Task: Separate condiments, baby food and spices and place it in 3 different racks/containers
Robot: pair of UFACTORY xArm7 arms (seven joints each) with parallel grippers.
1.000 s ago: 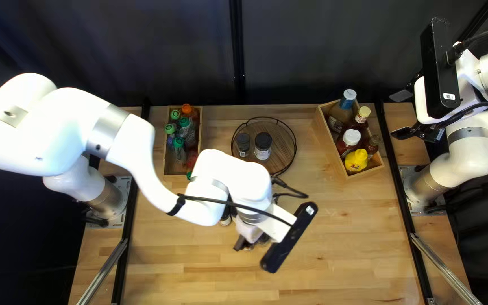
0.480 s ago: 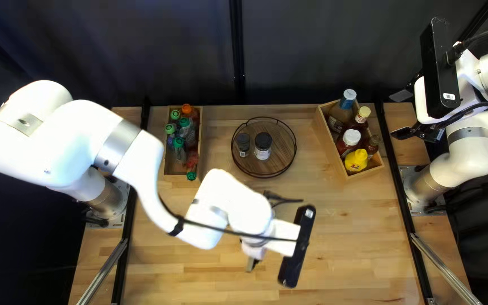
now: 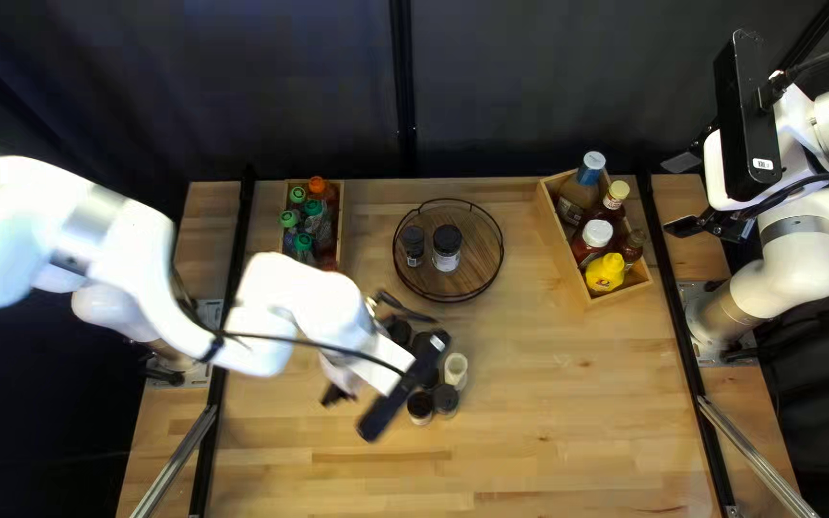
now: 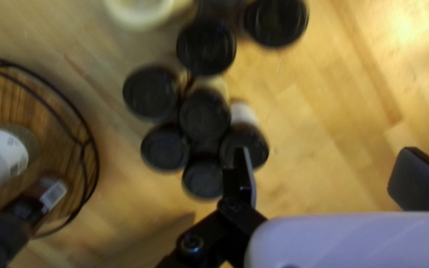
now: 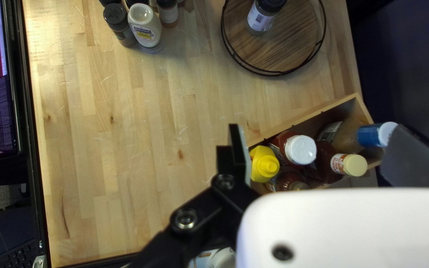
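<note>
Where left arm crosses, pouch box partly hidden.

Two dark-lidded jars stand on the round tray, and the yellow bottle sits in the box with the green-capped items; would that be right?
Not quite: the top left view shows the yellow bottle in the wooden box at its right, beside a white-capped bottle. The two jars do stand on the round tray.
</note>
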